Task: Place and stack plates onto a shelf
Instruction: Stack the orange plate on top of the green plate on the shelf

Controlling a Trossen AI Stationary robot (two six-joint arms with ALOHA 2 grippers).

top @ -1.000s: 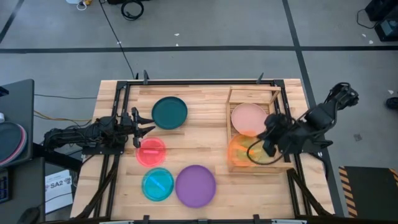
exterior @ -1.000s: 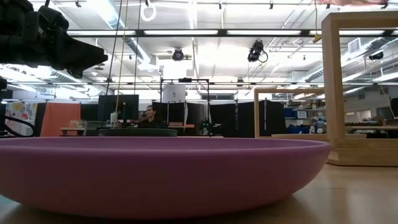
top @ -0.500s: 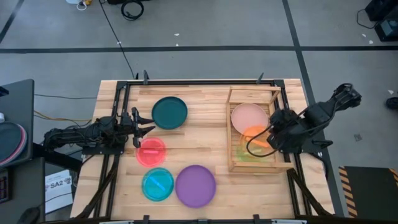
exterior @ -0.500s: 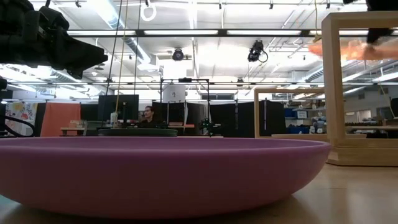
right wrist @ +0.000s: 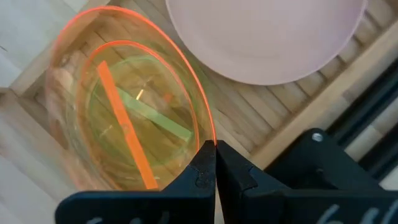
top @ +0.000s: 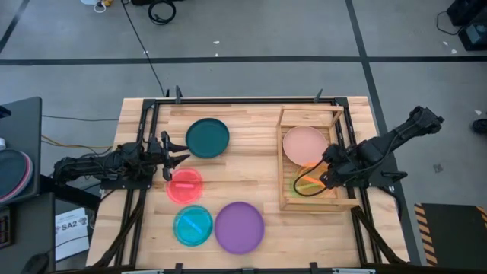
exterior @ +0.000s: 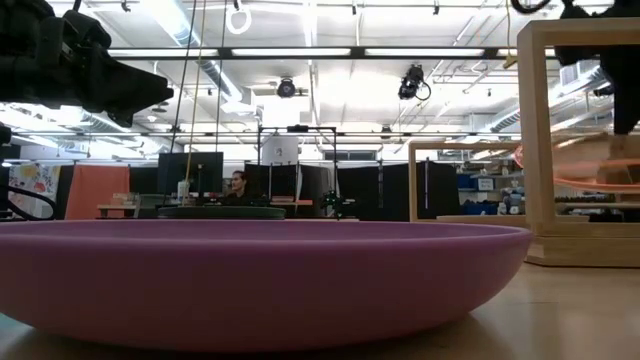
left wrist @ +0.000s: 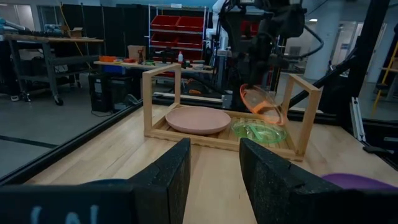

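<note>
Right jaws [right wrist: 215, 163] have lowered orange plate [right wrist: 124, 99] over green plate [left wrist: 259, 131].

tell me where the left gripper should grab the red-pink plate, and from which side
Take the red-pink plate by its raised rim on the edge nearest the left gripper, coming down from above. It lies flat on the table, too shallow to grip elsewhere.

A grey concrete floor [top: 251, 38] crossed by dark tape lines is seen around the light wooden worktop [top: 251, 164]. Long ceiling lights [exterior: 310, 52], exposed ducts, dark partitions, a red bin rack [left wrist: 180, 28] and a seated person [exterior: 240, 186] are visible farther back.
</note>
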